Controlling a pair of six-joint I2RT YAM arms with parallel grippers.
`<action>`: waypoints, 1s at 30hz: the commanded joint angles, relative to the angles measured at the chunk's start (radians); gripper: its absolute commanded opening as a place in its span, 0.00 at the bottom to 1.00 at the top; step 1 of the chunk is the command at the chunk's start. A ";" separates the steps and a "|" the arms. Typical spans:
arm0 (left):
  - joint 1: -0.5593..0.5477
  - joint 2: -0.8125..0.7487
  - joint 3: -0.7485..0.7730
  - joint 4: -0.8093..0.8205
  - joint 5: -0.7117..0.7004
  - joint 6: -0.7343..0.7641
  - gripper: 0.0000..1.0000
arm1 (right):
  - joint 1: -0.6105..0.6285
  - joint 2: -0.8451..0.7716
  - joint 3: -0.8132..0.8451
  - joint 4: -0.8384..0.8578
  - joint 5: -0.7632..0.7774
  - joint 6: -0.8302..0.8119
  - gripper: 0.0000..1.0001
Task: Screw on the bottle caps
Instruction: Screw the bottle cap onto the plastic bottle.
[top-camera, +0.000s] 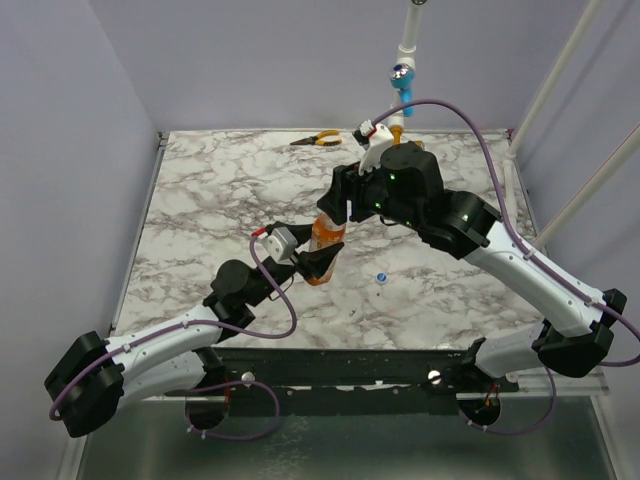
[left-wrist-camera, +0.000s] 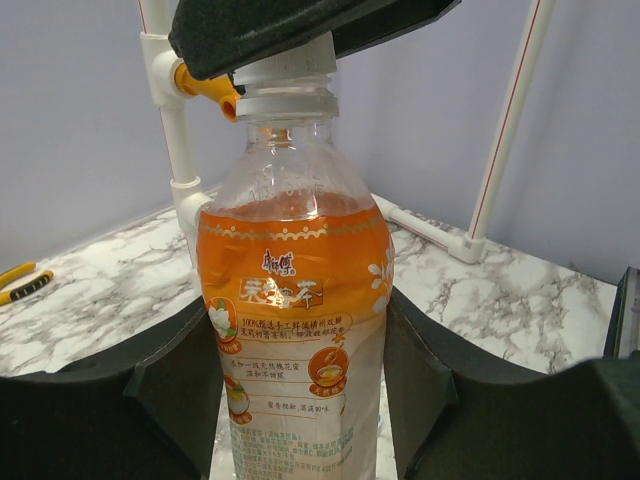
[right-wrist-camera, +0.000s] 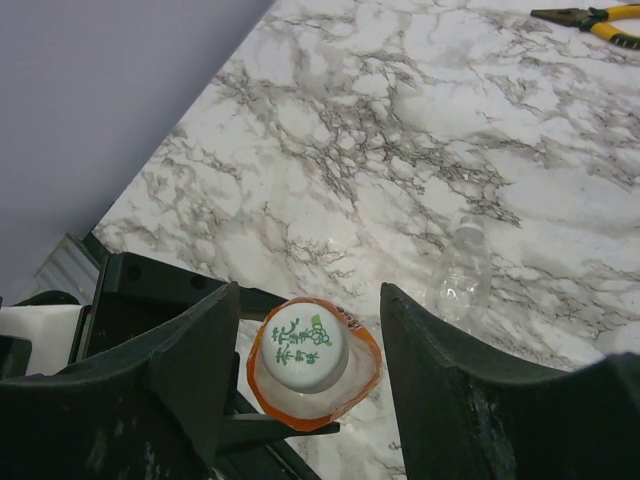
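Note:
The bottle (left-wrist-camera: 295, 300), clear with an orange label, stands upright with my left gripper (left-wrist-camera: 295, 310) shut on its lower body; from above it shows at mid-table (top-camera: 325, 240). A whitish cap (right-wrist-camera: 299, 345) with green print sits on its neck, also seen from the side (left-wrist-camera: 285, 75). My right gripper (right-wrist-camera: 308, 292) hangs over the bottle top with a finger on each side of this cap. Its jaws are open, with a clear gap on the right side. A tiny blue cap (top-camera: 381, 278) lies on the table to the bottle's right.
A clear empty bottle (right-wrist-camera: 462, 270) lies on the marble just beyond the right gripper. Yellow-handled pliers (top-camera: 316, 139) rest near the far edge. White pipe with a blue valve handle (top-camera: 402, 75) and an orange one (left-wrist-camera: 205, 88) stands at the back.

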 joint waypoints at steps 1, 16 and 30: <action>0.002 0.000 0.023 -0.001 0.024 -0.007 0.34 | 0.010 -0.016 0.011 0.008 0.034 -0.001 0.62; 0.002 0.006 0.024 -0.001 0.020 -0.006 0.34 | 0.016 -0.018 0.005 0.004 0.051 0.002 0.53; 0.002 0.012 0.032 -0.001 0.016 -0.004 0.34 | 0.017 -0.025 -0.016 0.003 0.058 0.009 0.50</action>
